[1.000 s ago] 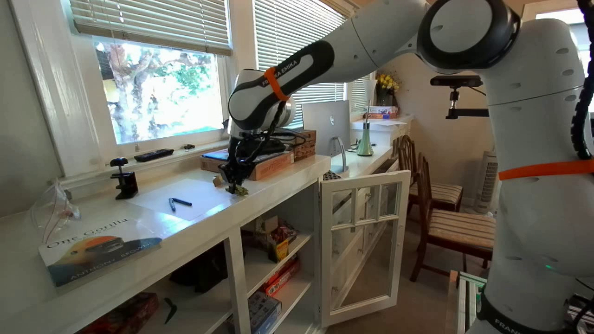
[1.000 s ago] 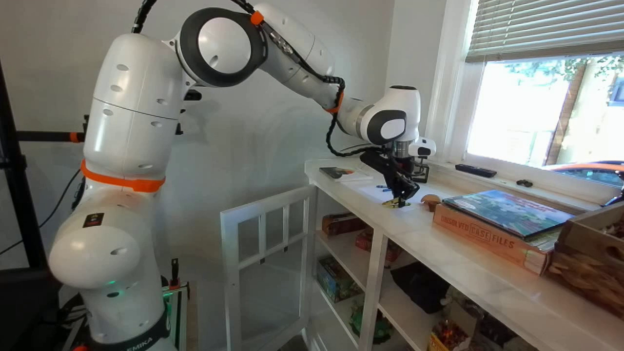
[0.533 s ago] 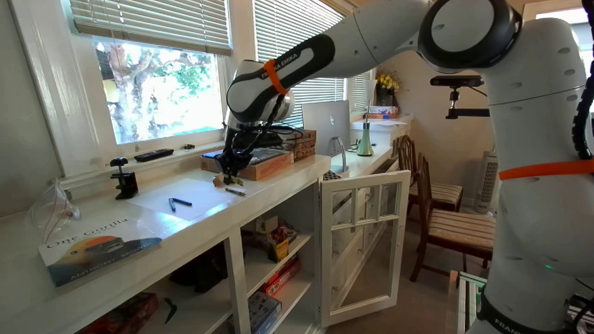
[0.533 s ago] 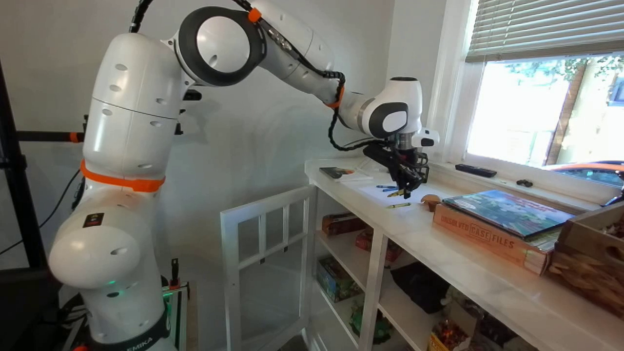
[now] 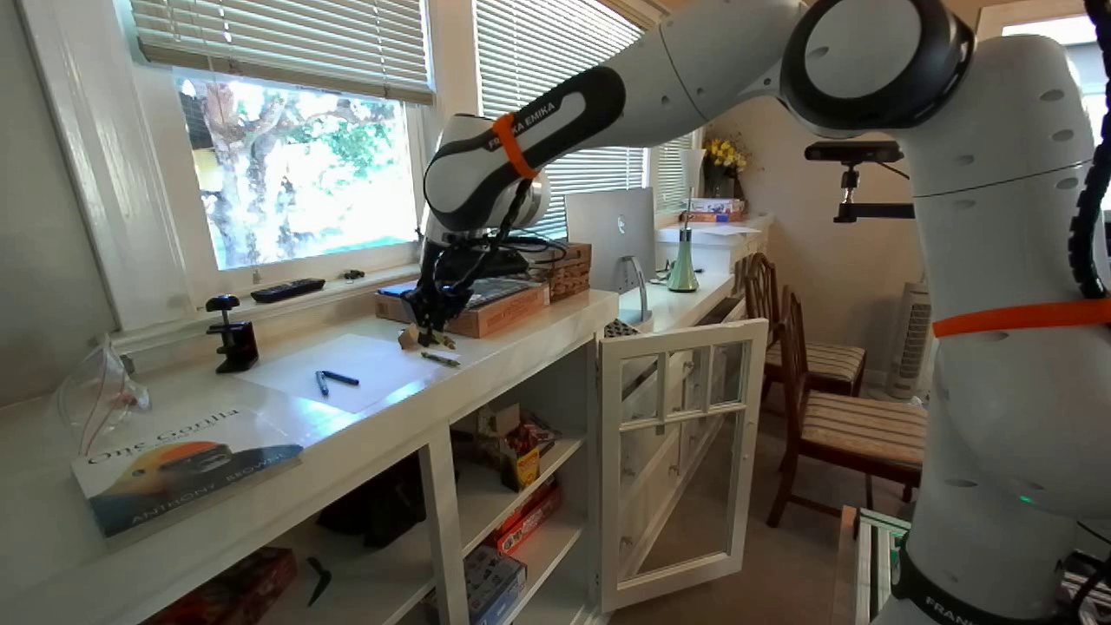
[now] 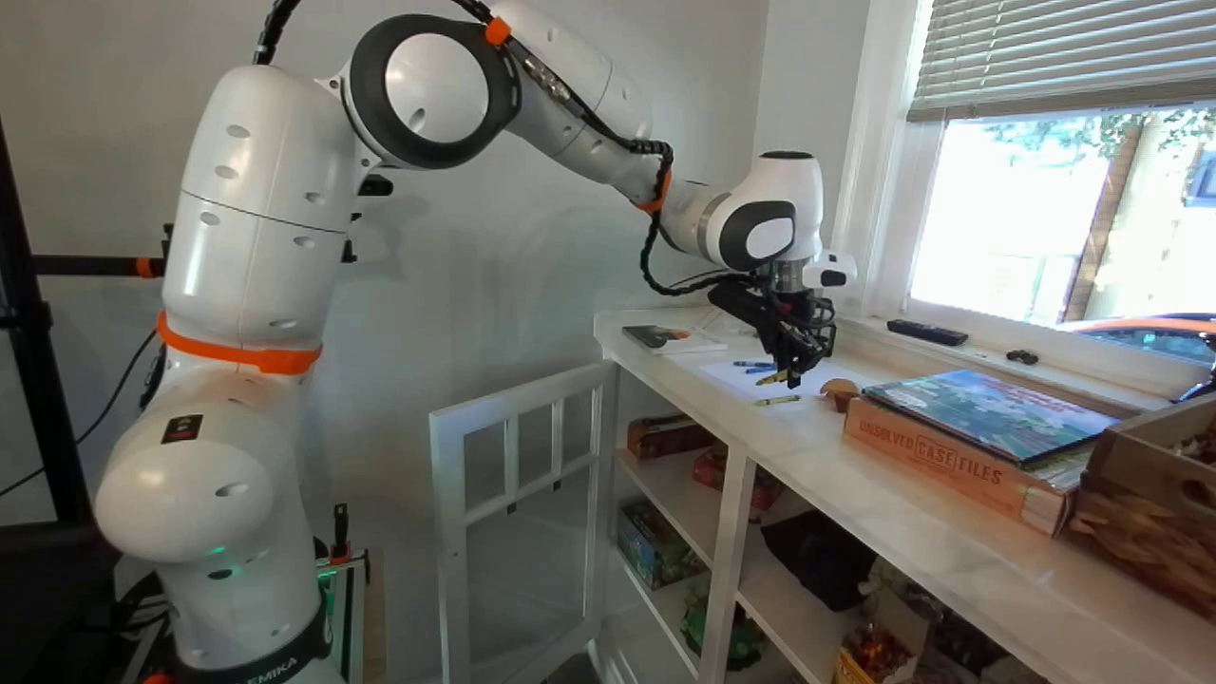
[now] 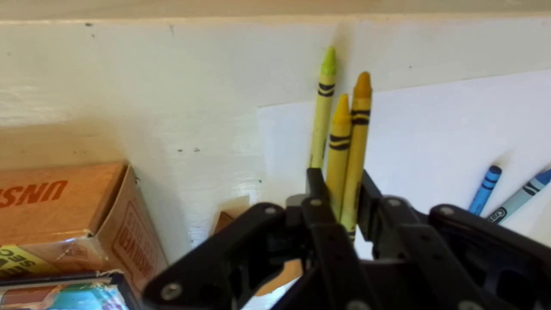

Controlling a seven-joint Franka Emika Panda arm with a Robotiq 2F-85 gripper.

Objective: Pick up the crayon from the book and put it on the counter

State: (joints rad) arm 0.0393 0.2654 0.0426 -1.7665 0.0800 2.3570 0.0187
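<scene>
While a yellow crayon [image 7: 338,159] and an orange-yellow crayon [image 7: 360,146] sit side by side between its fingers [image 7: 317,184], the gripper [image 7: 342,181] stands narrow, pinching the pair with their tips toward the top of the wrist view; both hang just above the pale counter [image 6: 874,475], right of centre in an exterior view; a yellow-green crayon [image 7: 322,116] lies beneath, its tip on the bare counter and its lower part over the edge of a sheet of white paper [image 7: 422,137]; toward the right of the wrist view two blue crayons [image 7: 485,189] rest on that sheet; at the lower left of the same view stands a brown box [image 6: 950,461], with a flat book [image 6: 988,418] in a coloured, dark-edged cover on top of it; just beside the box is a small brown piece [image 6: 840,391], partly hidden by the gripper in the wrist view; in an exterior view the One Gorilla book [image 5: 187,469] lies at the lower left, a clear plastic bag [image 5: 100,395] at its upper left corner, and a black clamp [image 5: 236,347] stands upright farther up the frame, near the paper.
</scene>
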